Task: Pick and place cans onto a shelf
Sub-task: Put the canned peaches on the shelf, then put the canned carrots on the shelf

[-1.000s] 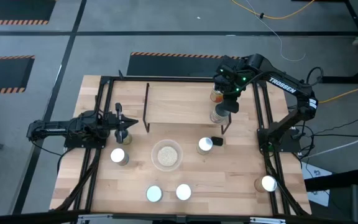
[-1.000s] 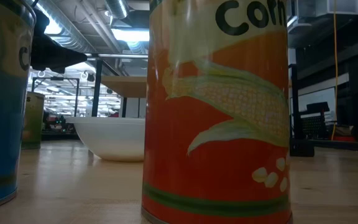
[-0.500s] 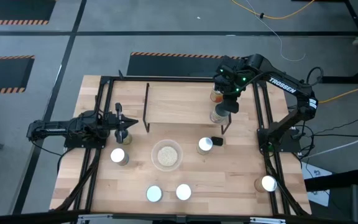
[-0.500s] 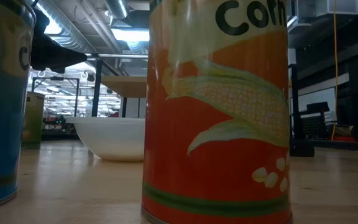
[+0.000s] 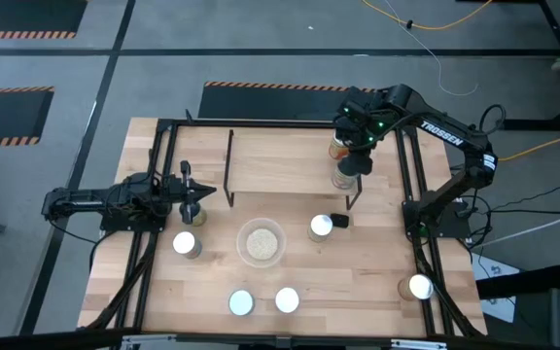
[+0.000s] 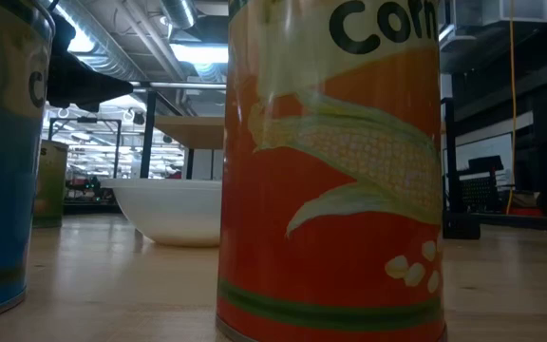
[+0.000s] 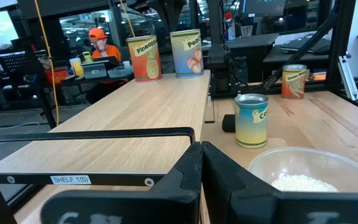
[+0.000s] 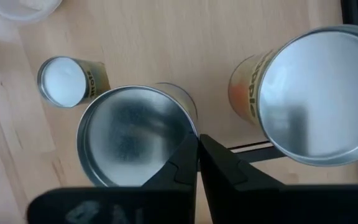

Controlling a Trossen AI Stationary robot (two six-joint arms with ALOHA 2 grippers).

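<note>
High view vs. a sec ago: right claw, fingers together, drawn slightly back off peach can. Can upright on shelf beside pineapple can. Prob. placement done; other cans waiting on bench. Left claw together, idle nr shelf's other end.

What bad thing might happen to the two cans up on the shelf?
The right gripper hangs just above one can on the shelf, fingers shut. A second can stands close beside it, so a sideways pull away might bump either one over. Both cans stand near the shelf's end, where a black rod marks the edge, so a knocked can may roll off toward the can on the table. The left gripper waits far away.
</note>
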